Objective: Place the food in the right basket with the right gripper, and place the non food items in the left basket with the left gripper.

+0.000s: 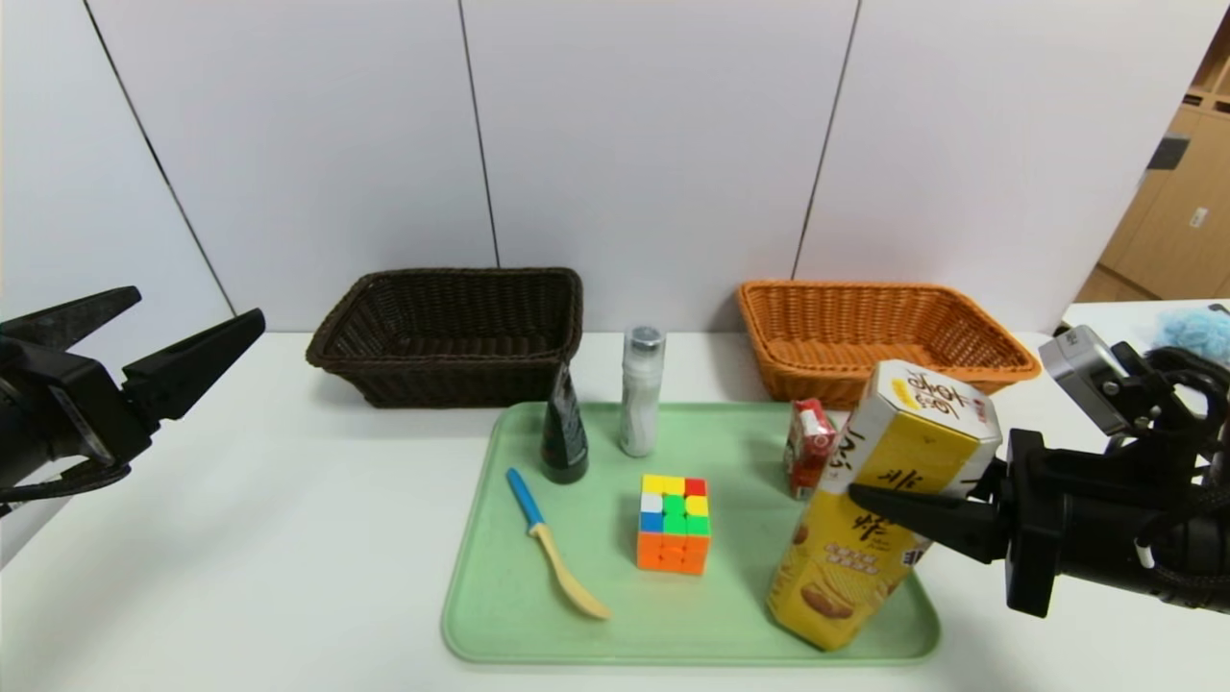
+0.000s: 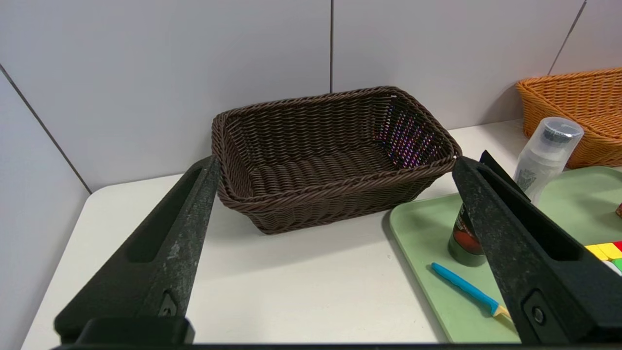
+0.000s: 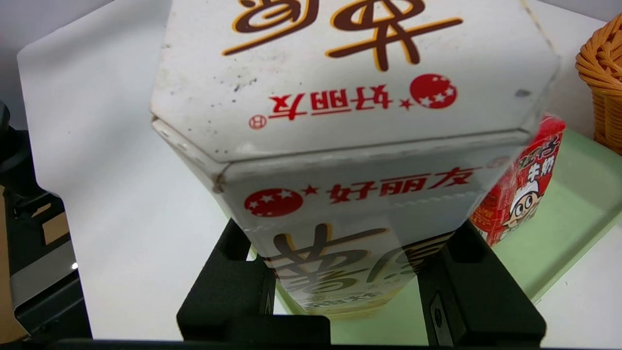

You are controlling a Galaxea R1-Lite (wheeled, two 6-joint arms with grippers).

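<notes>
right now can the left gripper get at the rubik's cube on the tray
Probably yes. The left gripper hovers open off the tray's left side, and the cube stands alone mid-tray with its top free. The spoon and dark tube lie on that side, so coming from above looks safest.

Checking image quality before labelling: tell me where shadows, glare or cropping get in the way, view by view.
Head view: even light, soft shadows under the brown basket and snack box; walls bow at the edges. Left wrist view: sharp, with coloured speckle on the basket's inner wall. Right wrist view: the box fills the frame, cropped at the top, hiding most of the tray.
</notes>
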